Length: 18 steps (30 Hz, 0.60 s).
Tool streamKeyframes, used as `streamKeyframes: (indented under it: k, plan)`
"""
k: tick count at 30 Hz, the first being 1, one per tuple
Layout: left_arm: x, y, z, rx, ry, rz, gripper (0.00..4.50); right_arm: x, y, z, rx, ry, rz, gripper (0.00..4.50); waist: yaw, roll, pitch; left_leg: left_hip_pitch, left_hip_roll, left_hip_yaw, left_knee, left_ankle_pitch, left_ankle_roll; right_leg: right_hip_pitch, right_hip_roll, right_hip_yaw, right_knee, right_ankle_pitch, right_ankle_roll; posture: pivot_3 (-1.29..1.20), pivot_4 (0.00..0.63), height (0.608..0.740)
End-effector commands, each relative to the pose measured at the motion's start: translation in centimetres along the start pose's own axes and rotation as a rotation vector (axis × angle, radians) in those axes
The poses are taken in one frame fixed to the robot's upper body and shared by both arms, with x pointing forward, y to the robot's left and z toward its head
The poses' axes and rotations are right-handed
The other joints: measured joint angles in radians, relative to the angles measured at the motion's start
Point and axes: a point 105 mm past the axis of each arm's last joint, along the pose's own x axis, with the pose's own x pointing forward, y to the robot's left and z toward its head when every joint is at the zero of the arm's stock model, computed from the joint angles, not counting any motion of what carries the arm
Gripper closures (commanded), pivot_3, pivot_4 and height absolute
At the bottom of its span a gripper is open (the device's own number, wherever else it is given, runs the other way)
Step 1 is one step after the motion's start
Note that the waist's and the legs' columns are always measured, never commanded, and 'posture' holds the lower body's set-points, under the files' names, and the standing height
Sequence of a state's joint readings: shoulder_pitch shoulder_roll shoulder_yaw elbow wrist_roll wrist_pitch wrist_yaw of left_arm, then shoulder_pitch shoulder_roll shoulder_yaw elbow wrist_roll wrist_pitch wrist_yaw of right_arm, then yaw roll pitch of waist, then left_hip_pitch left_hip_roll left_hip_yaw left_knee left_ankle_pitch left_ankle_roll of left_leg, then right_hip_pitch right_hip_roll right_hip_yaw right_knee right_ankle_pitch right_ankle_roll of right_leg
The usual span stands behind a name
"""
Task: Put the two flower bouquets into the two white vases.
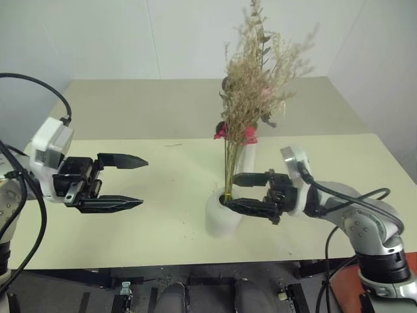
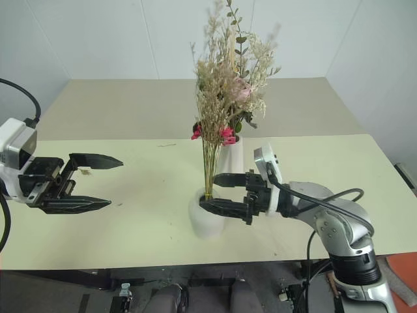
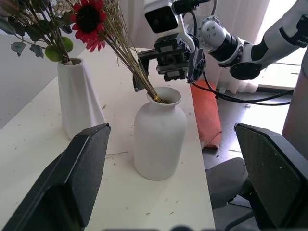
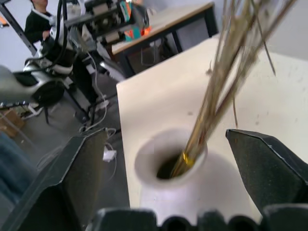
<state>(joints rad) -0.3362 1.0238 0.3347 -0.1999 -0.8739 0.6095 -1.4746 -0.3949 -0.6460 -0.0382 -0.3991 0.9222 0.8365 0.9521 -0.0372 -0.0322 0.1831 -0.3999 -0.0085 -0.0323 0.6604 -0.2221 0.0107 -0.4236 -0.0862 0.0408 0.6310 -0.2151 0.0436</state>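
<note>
Right gripper [image 2: 218, 193] spread wide, fingers either side of grass stems at rounded vase [image 2: 206, 222] mouth, gripping nothing. Grass bouquet [image 2: 215, 98] stands in it; gerbera-and-rose bouquet [image 2: 244, 78] in tall vase [image 3: 77, 98] behind. Left gripper [image 1: 120, 182] wide, empty. Dried stems light, brittle: hold low, gently.

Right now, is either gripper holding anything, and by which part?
Nothing is held. The right gripper stands open around the grass stems, which sit in the round vase. The left gripper is open, off to the side.
</note>
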Motion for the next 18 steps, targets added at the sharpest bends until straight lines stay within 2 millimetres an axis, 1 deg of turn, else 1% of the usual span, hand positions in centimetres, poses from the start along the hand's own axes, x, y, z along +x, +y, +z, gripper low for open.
streamKeyframes:
  k: [1, 3, 9, 12, 15, 18]
  plan:
    - [0.0, 0.0, 0.6, 0.048, 0.007, -0.002, 0.00, -1.2, 0.1, 1.8, -0.074, -0.040, -0.006, 0.01, -0.002, 0.000, 0.000, 0.000, 0.000, 0.000, 0.000, 0.000, 0.000, 0.000, 0.000, 0.000, 0.000, 0.000, 0.000, 0.00, 0.150, 0.740]
    - [0.1, 0.1, 0.5, 0.048, 0.006, -0.002, 0.00, -0.9, 0.0, 1.8, -0.086, -0.029, -0.007, 0.01, -0.003, 0.000, 0.000, 0.001, 0.002, 0.001, 0.000, 0.000, 0.000, 0.000, 0.002, 0.000, 0.000, 0.000, 0.000, 0.00, 0.150, 0.740]
    - [0.4, 0.3, 0.5, 0.051, -0.004, -0.009, 0.00, 1.3, -1.2, 2.3, -0.074, -0.040, -0.003, 0.01, -0.005, 0.000, 0.000, 0.001, 0.008, 0.001, 0.000, 0.000, 0.000, -0.001, 0.011, 0.001, -0.001, 0.003, -0.005, 0.00, 0.150, 0.740]
    - [0.5, 0.3, 0.4, 0.053, -0.005, -0.009, 0.00, 2.2, -1.5, 3.4, -0.069, -0.081, 0.019, 0.01, -0.005, 0.000, 0.000, 0.002, 0.008, 0.001, 0.000, 0.000, 0.000, -0.001, 0.011, 0.001, 0.000, 0.003, -0.006, 0.00, 0.150, 0.740]
    - [0.4, 0.3, 0.3, 0.054, -0.005, -0.005, 0.00, 2.1, -0.9, 4.8, -0.067, -0.118, 0.070, 0.01, -0.004, 0.000, 0.000, 0.001, 0.008, 0.001, 0.000, 0.000, 0.000, -0.001, 0.011, 0.001, -0.001, 0.004, -0.007, 0.00, 0.150, 0.740]
    - [0.3, 0.2, 0.3, 0.054, -0.002, 0.000, 0.00, 1.5, -0.1, 5.6, -0.067, -0.140, 0.115, 0.01, 0.000, 0.000, 0.000, 0.000, 0.008, 0.001, 0.000, 0.000, 0.000, -0.002, 0.011, 0.001, -0.001, 0.004, -0.007, 0.00, 0.150, 0.740]
